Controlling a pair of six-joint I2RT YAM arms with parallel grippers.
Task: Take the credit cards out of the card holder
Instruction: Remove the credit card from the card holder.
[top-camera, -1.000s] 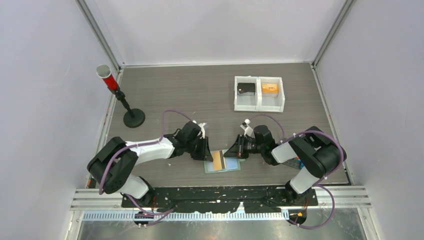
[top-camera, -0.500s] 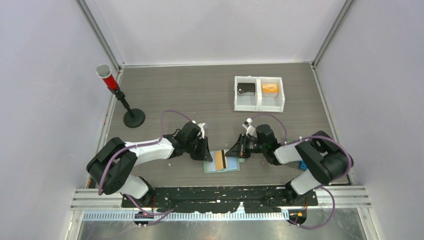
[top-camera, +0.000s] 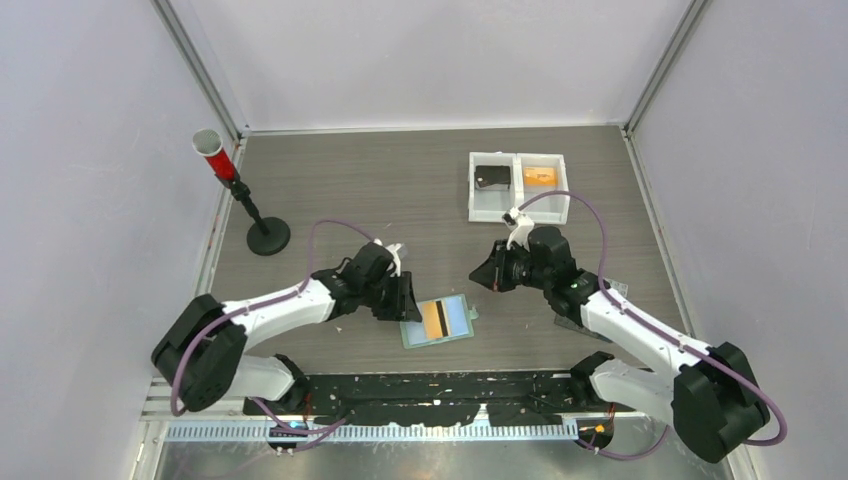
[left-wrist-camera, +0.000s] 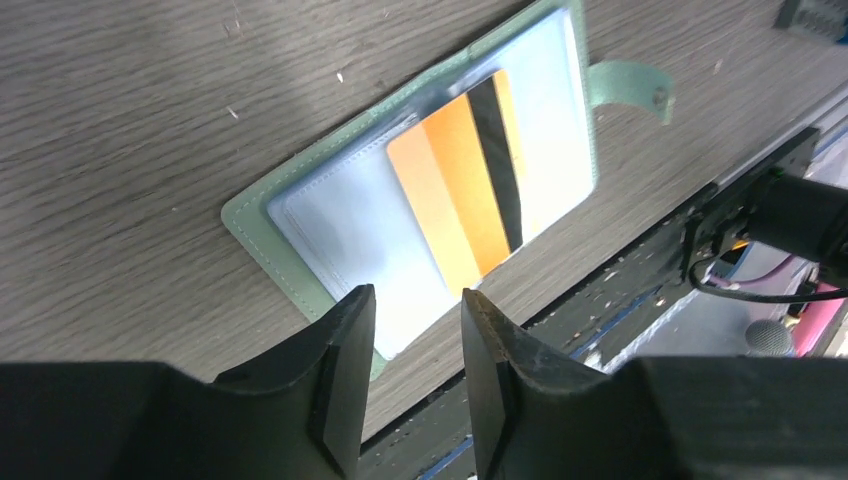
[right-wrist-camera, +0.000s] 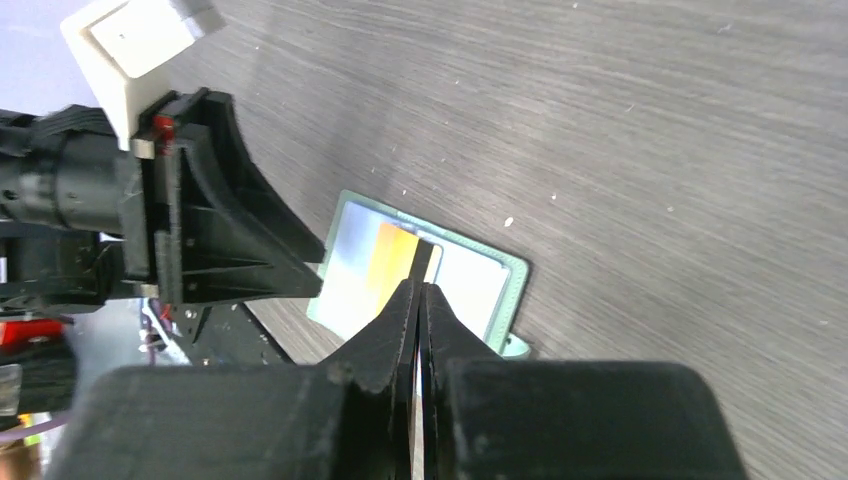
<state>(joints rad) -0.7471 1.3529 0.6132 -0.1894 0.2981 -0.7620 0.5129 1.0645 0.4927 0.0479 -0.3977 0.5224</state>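
The sage-green card holder lies open on the table near the front edge, pale pockets up. It also shows in the left wrist view and the right wrist view. An orange card with a black stripe sits in its middle. My left gripper is open at the holder's left edge, the jaws a narrow gap apart over its corner. My right gripper is shut and raised above and to the right of the holder, clear of it. I cannot make out the light blue card.
A white two-part tray stands at the back right, with a black flat piece and an orange item in it. A black stand with a red cup is at the left. The black front rail runs close to the holder.
My right gripper has lifted off the holder's right edge and drawn back to the upper right. The holder has turned slightly. The orange card stays in it. The left gripper has barely moved.
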